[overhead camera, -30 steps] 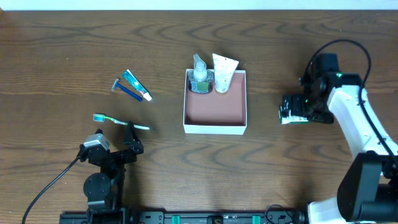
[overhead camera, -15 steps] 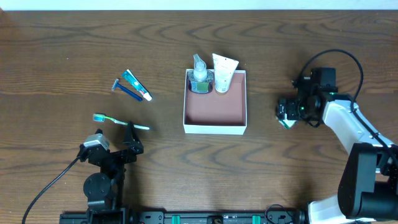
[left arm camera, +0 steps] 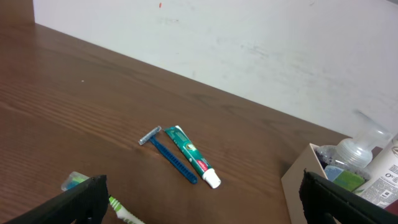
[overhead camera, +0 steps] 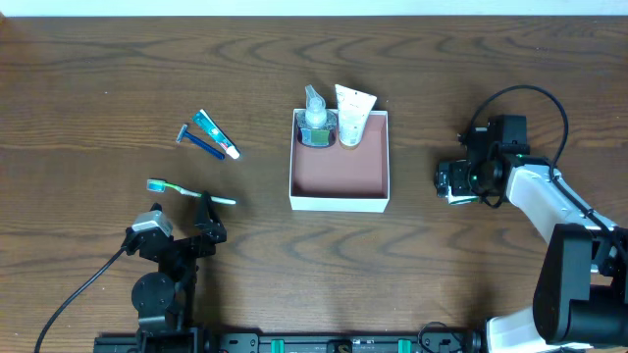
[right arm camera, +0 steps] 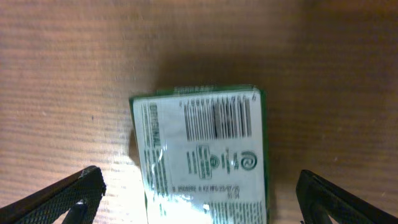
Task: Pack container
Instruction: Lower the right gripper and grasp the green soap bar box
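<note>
Container (overhead camera: 339, 204) near the middle of the table (overhead camera: 98, 59), only one, with thin white walls and a dusty pink floor. Inside it, against the far wall, two things standing: one clear bottle (overhead camera: 314, 106) with a pump top, and one white tube (overhead camera: 352, 116) just beside it on the right, any writing on them not legible. On the left part of the table, three loose things: one blue razor (overhead camera: 201, 145) just beside one green toothpaste tube (overhead camera: 215, 135), its print too small to read, and one toothbrush (overhead camera: 186, 191) lying nearer to the left claw (overhead camera: 183, 229). That claw released, fingers wide apart, holding nothing. Well to the right of the container, one flat packet (right arm camera: 202, 155) with green edge and white label: a barcode, a round green logo, lines of small text not legible. Same for the right claw (overhead camera: 451, 183): released, fingers spread on both sides of the packet, contact not possible to tell.
</note>
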`<state>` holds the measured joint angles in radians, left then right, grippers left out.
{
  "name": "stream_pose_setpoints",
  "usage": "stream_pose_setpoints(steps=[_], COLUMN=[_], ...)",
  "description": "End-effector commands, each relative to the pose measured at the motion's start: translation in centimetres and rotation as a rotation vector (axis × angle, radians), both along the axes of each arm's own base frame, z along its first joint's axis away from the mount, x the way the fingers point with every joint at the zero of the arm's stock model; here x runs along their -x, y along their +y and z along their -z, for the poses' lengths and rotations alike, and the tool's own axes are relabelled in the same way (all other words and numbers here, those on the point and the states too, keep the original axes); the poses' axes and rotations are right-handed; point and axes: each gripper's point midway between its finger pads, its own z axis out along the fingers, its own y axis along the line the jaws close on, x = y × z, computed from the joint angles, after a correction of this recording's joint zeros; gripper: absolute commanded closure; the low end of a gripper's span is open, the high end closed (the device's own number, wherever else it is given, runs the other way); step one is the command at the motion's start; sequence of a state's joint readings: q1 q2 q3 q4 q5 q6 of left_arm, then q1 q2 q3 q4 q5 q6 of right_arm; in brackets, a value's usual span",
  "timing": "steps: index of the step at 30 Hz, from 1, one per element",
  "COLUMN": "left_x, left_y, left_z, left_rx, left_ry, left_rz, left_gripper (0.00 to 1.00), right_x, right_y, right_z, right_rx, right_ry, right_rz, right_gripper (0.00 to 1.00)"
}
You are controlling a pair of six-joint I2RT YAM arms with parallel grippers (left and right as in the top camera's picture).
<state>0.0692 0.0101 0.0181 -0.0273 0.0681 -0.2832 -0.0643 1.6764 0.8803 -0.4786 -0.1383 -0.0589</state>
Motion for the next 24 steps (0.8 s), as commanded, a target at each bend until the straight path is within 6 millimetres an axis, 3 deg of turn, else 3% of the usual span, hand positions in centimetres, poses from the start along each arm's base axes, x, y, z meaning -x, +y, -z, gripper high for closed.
stream_pose_setpoints(steps=[1,2,5,6,11,12,15,16,21,24], left_x=[0.1,0.1,0.1,0.1,0.1,0.1,0.1,0.1,0.1,0.1], left_y=[-0.3,-0.3,-0.3,-0.3,-0.3,-0.3,-0.3,-0.3,-0.3,-0.3], left_z=[1.5,1.5,1.5,1.5,1.5,1.5,1.5,1.5,1.5,1.5], left_rx=[-0.012,-0.012,-0.012,-0.012,-0.012,-0.012,-0.012,-0.012,-0.012,-0.012], left_ry=[0.048,0.048,0.048,0.048,0.048,0.048,0.048,0.047,0.048,0.047], left_rz=[0.016,0.016,0.016,0.016,0.016,0.016,0.016,0.016,0.016,0.016], left_gripper=[0.02,0.02,0.02,0.02,0.02,0.02,0.02,0.02,0.02,0.02], right_x=[0.7,0.8,1.1,1.1,1.1,1.1,0.9,0.9,1.0,1.2], right_y=[-0.3,-0.3,-0.2,-0.2,-0.2,-0.2,0.0,0.0,0.0,0.0], right_z=[0.5,0.5,0.6,0.7,0.9,1.0,1.5,1.7,2.9,4.1], right_rx=[-0.004,-0.005,-0.005,-0.005,-0.005,-0.006,-0.015,-0.015,-0.015,-0.016], right_ry=[0.029,0.033,0.046,0.047,0.037,0.033,0.013,0.006,0.004,0.030], right_rz=[0.028,0.028,0.028,0.028,0.028,0.028,0.024,0.024,0.024,0.024], right_gripper=[0.08,0.15,0.57,0.62,0.60,0.57,0.31,0.28,0.25,0.30])
